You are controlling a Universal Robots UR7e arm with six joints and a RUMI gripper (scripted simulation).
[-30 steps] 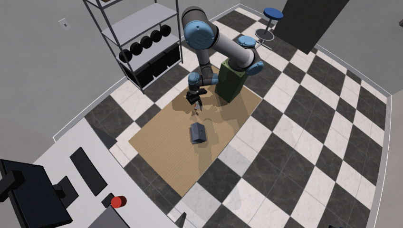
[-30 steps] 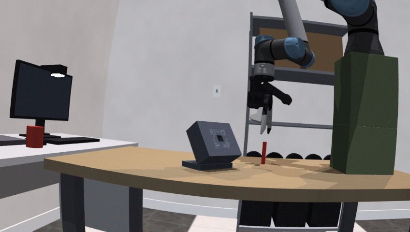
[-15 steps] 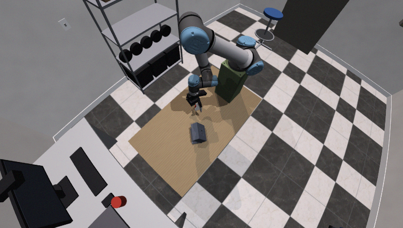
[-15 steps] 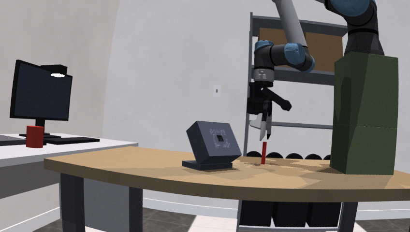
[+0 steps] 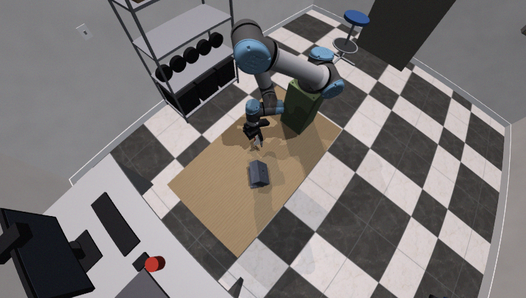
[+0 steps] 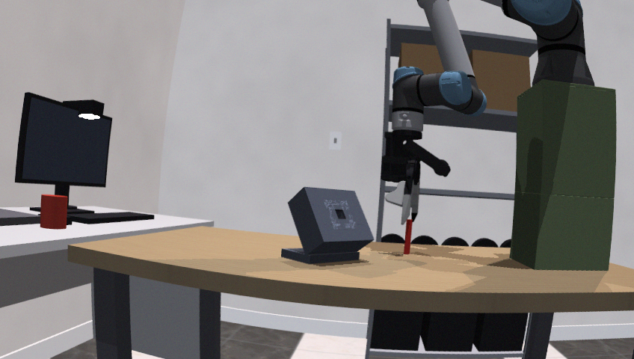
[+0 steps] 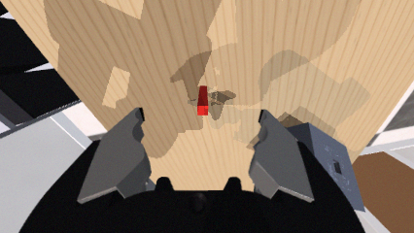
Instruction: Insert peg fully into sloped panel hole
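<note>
Fingers of the gripper (image 6: 410, 212) stand wide apart, gripping nothing, just above the upright red peg (image 6: 407, 236). Peg stands on the wooden surface (image 6: 249, 262) beside the sloped panel (image 6: 330, 218).

top: high overhead, tilted, far, takes in the whole room
exterior: low, level with the surface (image 6: 267, 262), facing its side, middling near
wrist: behind the claw (image 7: 201, 126), looking down, close
shared: surface (image 5: 221, 192), all three
</note>
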